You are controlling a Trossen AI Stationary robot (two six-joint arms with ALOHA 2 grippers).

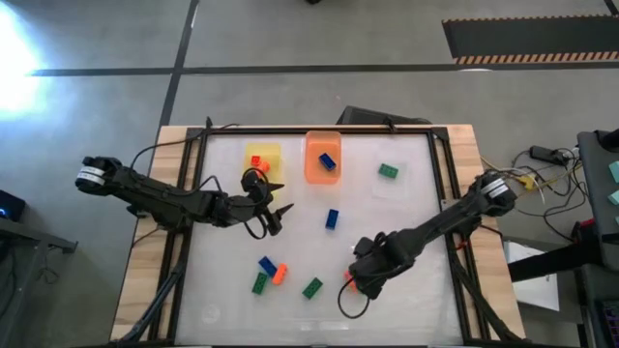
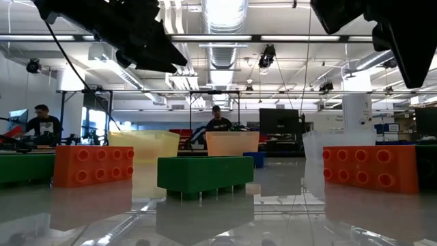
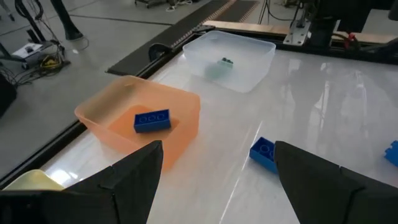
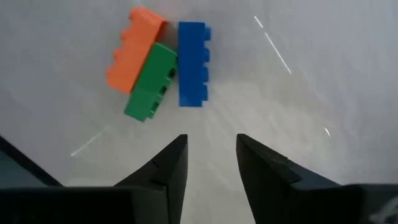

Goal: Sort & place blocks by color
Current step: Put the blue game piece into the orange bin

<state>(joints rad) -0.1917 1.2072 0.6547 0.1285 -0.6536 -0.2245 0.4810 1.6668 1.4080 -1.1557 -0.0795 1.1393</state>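
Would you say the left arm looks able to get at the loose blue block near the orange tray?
Probably yes: the left pincer is open and the blue block lies on bare table just ahead of it, clear of the orange tray, with nothing between them.

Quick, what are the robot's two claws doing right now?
Left gripper: open wide, holding nothing.
Right gripper: partly open, holding nothing.

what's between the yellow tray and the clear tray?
The orange tray, holding one blue block. The high view shows it.
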